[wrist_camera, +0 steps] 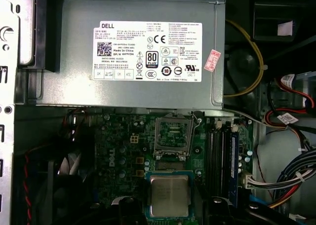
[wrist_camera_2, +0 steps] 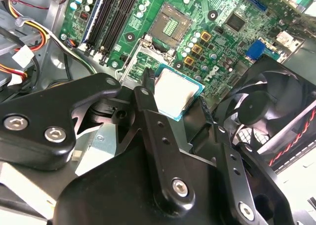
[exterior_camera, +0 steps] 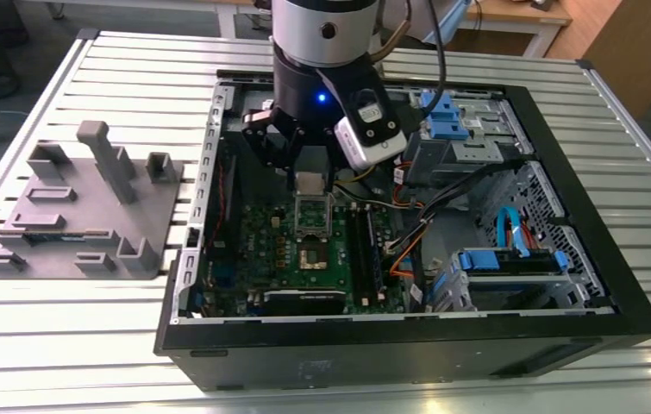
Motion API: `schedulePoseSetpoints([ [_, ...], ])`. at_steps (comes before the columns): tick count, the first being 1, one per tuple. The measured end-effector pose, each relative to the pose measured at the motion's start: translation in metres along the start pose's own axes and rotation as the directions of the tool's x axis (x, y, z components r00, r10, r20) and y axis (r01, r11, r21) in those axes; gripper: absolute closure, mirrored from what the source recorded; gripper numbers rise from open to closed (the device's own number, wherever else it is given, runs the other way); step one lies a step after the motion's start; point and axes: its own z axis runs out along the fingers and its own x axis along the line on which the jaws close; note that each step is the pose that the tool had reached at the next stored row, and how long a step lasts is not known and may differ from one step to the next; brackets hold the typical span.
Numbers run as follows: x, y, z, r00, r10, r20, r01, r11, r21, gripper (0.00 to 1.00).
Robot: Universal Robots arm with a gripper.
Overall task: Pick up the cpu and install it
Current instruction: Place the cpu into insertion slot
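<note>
Silvery cpu (wrist_camera_2: 177,94) sat clamped in my tool (wrist_camera_2: 176,91) near the socket (wrist_camera_2: 170,22); I judged misalignment could bend pins.

Exterior view high; wrist views close (motherboard (exterior_camera: 262,237) (wrist_camera_2: 232,47) (wrist_camera: 123,156))

Over the open socket (wrist_camera: 173,136) the gripper (wrist_camera_2: 176,90) and held cpu (wrist_camera: 169,196) have free room — memory slots (wrist_camera: 217,156) just beside, fan (wrist_camera_2: 261,106) and cables (wrist_camera: 291,180) near.

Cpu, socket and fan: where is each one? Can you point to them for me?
cpu (wrist_camera_2: 178,94), second wrist view, middle of its silvery top.
socket (wrist_camera_2: 173,21), second wrist view, the open square of pins in its centre.
fan (wrist_camera_2: 257,106), second wrist view, its round black hub.
</note>
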Motion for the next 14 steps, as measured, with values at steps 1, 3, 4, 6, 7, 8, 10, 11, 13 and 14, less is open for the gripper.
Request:
schedulePoseSetpoints([
  [1,0.0000,0.0000,0.0004,1.0000,0.000,0.0001,0.000,1.0000,-0.0002,0.53],
  [3,0.0000,0.0000,0.0013,1.0000,0.000,0.0002,0.000,1.0000,-0.0003,0.53],
  [4,0.0000,0.0000,0.0014,1.0000,0.000,0.0001,0.000,1.0000,-0.0001,0.53],
  [6,0.0000,0.0000,0.0014,1.0000,0.000,0.0000,0.000,1.0000,0.0001,0.53],
  [7,0.0000,0.0000,0.0014,1.0000,0.000,0.0000,0.000,1.0000,-0.0001,0.53],
  [8,0.0000,0.0000,0.0017,1.0000,0.000,0.0001,0.000,1.0000,-0.0002,0.53],
  [10,0.0000,0.0000,0.0027,1.0000,0.000,0.0003,0.000,1.0000,-0.0006,0.53],
  [11,0.0000,0.0000,0.0029,1.0000,0.000,0.0001,0.000,1.0000,-0.0002,0.53],
  [13,0.0000,-0.0001,0.0029,1.0000,0.000,0.0000,0.000,1.0000,0.0000,0.53],
  [14,0.0000,-0.0001,0.0030,1.0000,0.000,0.0000,0.000,1.0000,0.0000,0.53],
])
